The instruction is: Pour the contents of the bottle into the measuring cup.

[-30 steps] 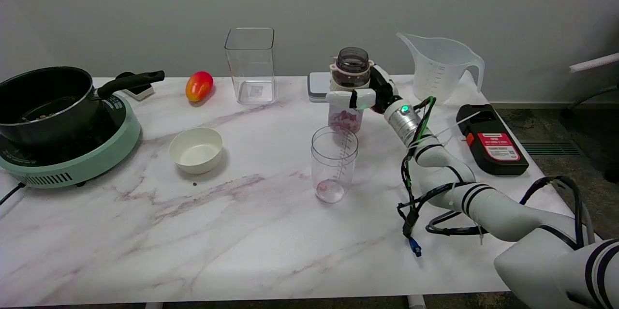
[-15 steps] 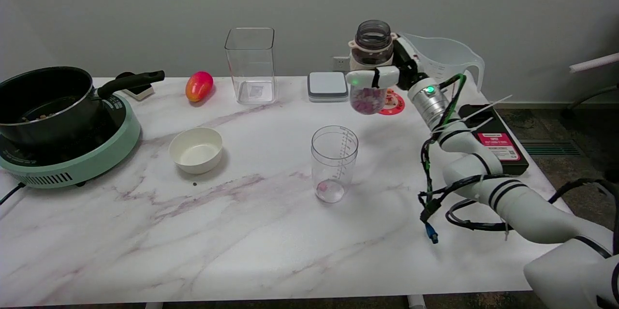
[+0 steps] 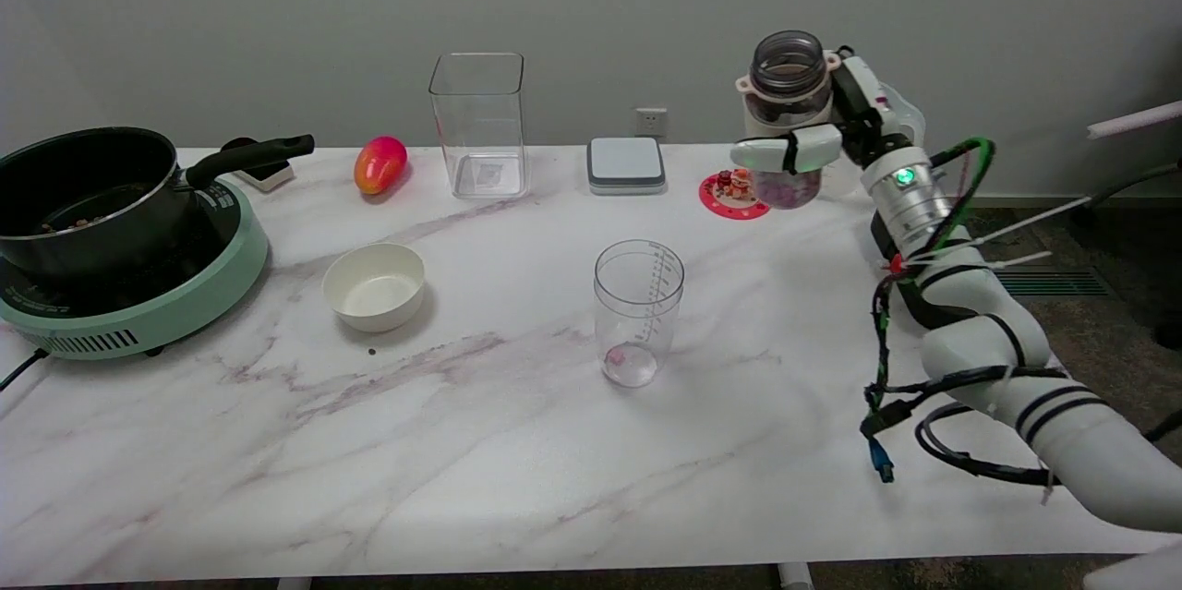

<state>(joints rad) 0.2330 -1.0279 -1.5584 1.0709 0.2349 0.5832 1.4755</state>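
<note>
My right hand (image 3: 831, 133) grips a clear bottle (image 3: 785, 114) upright in the air at the table's far right. The bottle has a dark open neck and pink pieces in its bottom. A clear measuring cup (image 3: 638, 311) with printed marks stands upright near the table's middle, well to the left of and nearer than the bottle. One or two pink pieces lie in the cup's bottom. The fingers wrap the bottle's waist and hide part of it.
A red coaster (image 3: 733, 193) with small figures lies under the bottle's left side. Further back: grey scale (image 3: 626, 164), tall clear box (image 3: 479, 125), mango (image 3: 379, 163). White bowl (image 3: 374, 286) and pot on green cooker (image 3: 120, 239) at left. A large plastic jug stands behind my hand, mostly hidden.
My right hand has carried the bottle up and to the right, away from the measuring cup, uncovering the red coaster. The cup has not moved.
</note>
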